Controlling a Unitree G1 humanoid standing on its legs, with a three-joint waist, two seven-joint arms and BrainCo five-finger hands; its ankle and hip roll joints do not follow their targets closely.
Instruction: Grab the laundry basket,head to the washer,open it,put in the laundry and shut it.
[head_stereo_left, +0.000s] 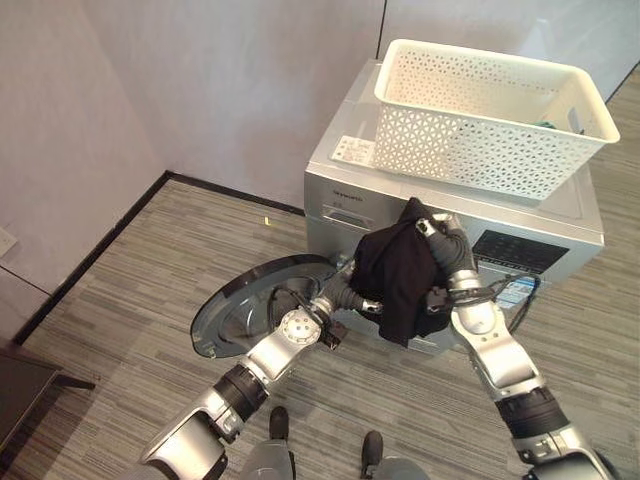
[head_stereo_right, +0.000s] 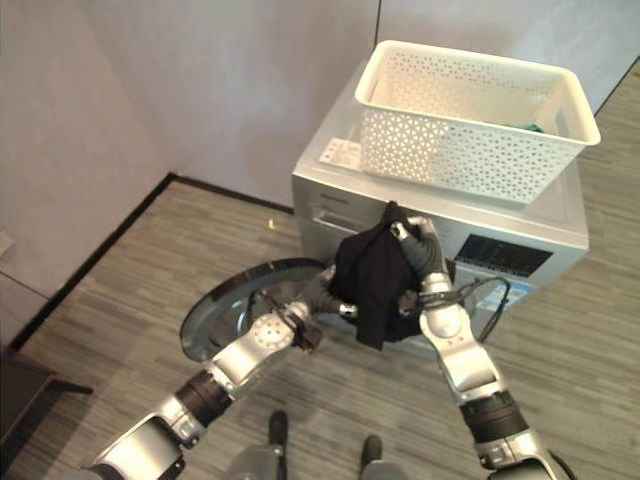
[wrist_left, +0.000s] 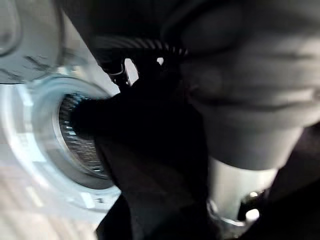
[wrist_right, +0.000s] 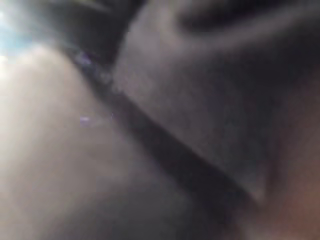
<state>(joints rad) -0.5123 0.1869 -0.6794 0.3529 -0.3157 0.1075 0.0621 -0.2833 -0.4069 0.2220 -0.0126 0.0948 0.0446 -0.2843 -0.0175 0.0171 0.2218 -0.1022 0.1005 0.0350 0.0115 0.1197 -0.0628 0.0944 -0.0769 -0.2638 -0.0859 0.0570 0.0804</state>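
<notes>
Laundry in the form of a black garment (head_stereo_left: 398, 280) hangs in front of the washer (head_stereo_left: 350, 190), bunched at its top edge where the right hand (head_stereo_left: 437, 232) pinches it with curled fingers just below the machine's upper front edge. In the left eye view the cloth drapes down over the drum opening, and the left hand (head_stereo_left: 358, 300) reaches in from the lower left to its lower edge; one of that hand's fingertips shows in front of the fabric but the rest are hidden, so I cannot tell whether they grip it. The round washer door (head_stereo_left: 250, 305) stands swung wide to the robot's left, low over the striped floor (head_stereo_left: 150, 260). A white perforated laundry basket (head_stereo_left: 470, 140) sits on top of the washer, with a bit of green cloth (head_stereo_left: 545, 124) showing inside at its far right end. The right eye view gives the same layout: the garment (head_stereo_right: 372, 285) held up by the right hand (head_stereo_right: 418, 240), the basket (head_stereo_right: 450, 130) resting on the silver lid, the door (head_stereo_right: 235, 310) open. In the left wrist view dark fabric (wrist_left: 150, 150) hangs close before the camera, and past it the pale ring of the drum opening (wrist_left: 75, 135) shows with its perforated metal inside. The right wrist view is pressed against grey and dark cloth folds (wrist_right: 200, 110), too blurred to read further.
</notes>
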